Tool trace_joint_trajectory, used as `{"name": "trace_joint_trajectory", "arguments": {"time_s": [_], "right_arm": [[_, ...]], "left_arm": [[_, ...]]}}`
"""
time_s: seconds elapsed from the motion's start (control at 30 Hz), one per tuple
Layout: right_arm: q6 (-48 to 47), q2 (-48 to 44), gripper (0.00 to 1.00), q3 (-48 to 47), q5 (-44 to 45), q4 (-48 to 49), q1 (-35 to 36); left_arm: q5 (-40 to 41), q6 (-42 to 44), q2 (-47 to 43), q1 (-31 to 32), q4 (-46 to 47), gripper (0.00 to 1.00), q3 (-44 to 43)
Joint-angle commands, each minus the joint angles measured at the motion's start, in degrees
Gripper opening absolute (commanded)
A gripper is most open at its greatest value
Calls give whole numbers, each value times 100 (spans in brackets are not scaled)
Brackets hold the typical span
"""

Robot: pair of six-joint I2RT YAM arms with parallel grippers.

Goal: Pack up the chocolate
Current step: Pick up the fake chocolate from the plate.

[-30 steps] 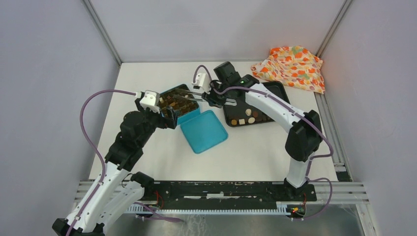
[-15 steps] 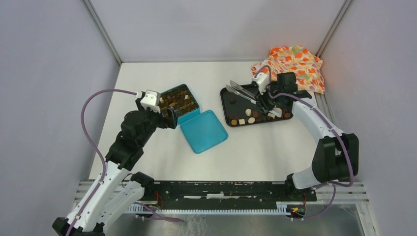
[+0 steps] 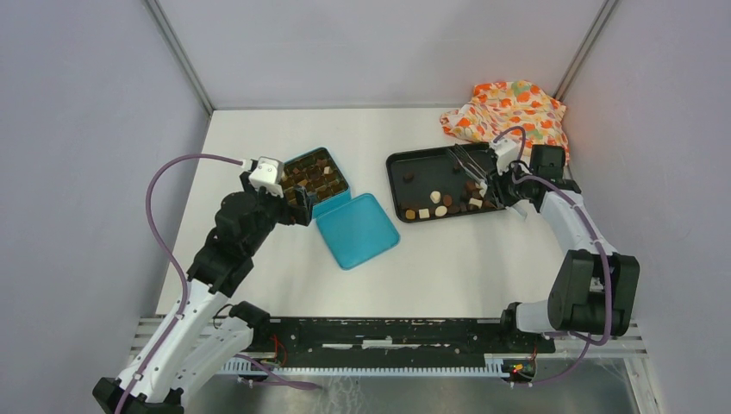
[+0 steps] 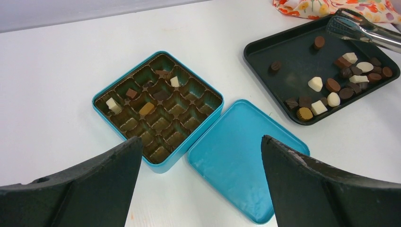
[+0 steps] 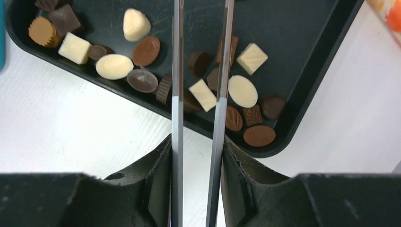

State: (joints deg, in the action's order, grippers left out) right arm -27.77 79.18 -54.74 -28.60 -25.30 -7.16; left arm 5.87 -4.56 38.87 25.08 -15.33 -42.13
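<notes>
Chocolate [image 3: 441,210] lies mostly on the black tray [image 3: 414,164], in a loose row along its near edge and in a tighter group at its right end. A few pieces already sit in the blue tin [image 3: 315,175], and its lid [image 3: 358,230] rests just beside it. From above, the right gripper [image 3: 493,177] is at the right end of the tray, closed around metal tongs [image 3: 468,161]. The long axis of the tongs runs from the fingers toward the far left, across the tray. The right arm is clearly the nearer one to the tray. It is folded back, with its elbow by the near-right corner of the table. The left gripper [image 3: 293,197] hangs at the near side of the tin, well apart from the tray.

Left wrist view: the 2 fingers [image 4: 94,189] stand wide apart with nothing between them, looking down at the tin and lid. Most cups of the tin hold no piece.

Right wrist view: the fingers [image 5: 158,175] press the 2 blades of the tongs from outside, and there is a narrow gap between the blades. The blades pass over the right-hand group, with a white square piece [image 5: 203,94] directly between them. The tips leave the picture at the top, so I cannot tell their height. I judge that the tips reach past this group, so the wrist must draw back and go down before it can pinch a piece.
</notes>
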Motion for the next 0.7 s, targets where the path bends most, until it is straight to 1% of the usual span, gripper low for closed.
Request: {"name": "trace_joint_trajectory", "arguments": {"time_s": [0.0, 0.2, 0.67], "right_arm": [[-45, -140, 41, 143, 259, 149, -169], [0, 5, 41, 183, 79, 8, -437], [-38, 533, 42, 95, 65, -161, -494]], "left_arm": [[-11, 7, 0, -29, 88, 100, -112], [-35, 8, -23, -29, 92, 100, -111], [-68, 0, -73, -28, 105, 100, -111]]}}
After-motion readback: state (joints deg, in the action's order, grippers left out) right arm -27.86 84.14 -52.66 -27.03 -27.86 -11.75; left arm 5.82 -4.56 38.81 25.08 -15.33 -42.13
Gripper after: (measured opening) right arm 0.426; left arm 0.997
